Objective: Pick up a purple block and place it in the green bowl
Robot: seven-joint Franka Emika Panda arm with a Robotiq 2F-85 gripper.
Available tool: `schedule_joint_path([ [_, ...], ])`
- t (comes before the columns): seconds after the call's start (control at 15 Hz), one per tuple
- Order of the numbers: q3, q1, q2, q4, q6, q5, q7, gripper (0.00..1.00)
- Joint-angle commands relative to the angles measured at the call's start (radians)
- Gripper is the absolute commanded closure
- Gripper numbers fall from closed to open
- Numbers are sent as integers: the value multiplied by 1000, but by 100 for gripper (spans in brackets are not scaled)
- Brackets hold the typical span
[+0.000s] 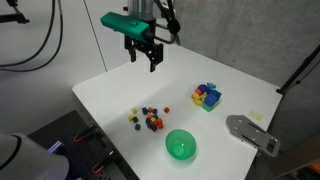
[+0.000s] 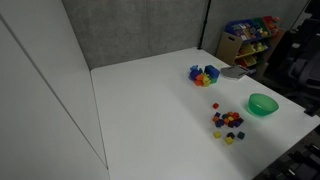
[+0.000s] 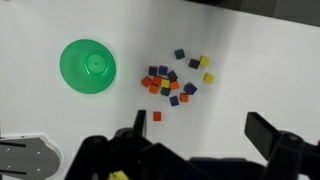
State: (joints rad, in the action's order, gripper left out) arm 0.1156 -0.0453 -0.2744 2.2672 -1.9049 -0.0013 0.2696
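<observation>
End effector (image 1: 143, 60): jaws spread, empty, above white bench (image 1: 110, 100), upper centre.
Tiny dark purple cube (image 3: 153, 71): among scattered small cubes (image 3: 170, 86), wrist view centre.
Round glossy green plastic bowl (image 3: 72, 60): upper left, apart from them.

**Bare tabletop far from the bowl, clutter close around it**

The green bowl (image 1: 181, 146) sits near the table's edge. Just beside it lies a scatter of small cubes (image 1: 148, 119), some touching, with only narrow gaps between them. On the bowl's opposite side lies a grey metal piece (image 1: 252, 133). A bunch of bigger blocks (image 1: 207, 96) stands well apart from the bowl, across a bare lane. The gripper (image 1: 143, 60) hangs high above the white table (image 1: 110, 95), jaws spread, well clear of everything.
</observation>
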Motion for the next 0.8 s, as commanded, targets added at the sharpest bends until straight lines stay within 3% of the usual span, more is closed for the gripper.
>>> schedule_joint_path([
  [0.0,-42,15,41,39,-106,-10,-76,0],
  [0.27,-75,26,97,81,-226,-19,-127,0],
  [0.73,-79,30,155,82,-260,-7,-113,0],
])
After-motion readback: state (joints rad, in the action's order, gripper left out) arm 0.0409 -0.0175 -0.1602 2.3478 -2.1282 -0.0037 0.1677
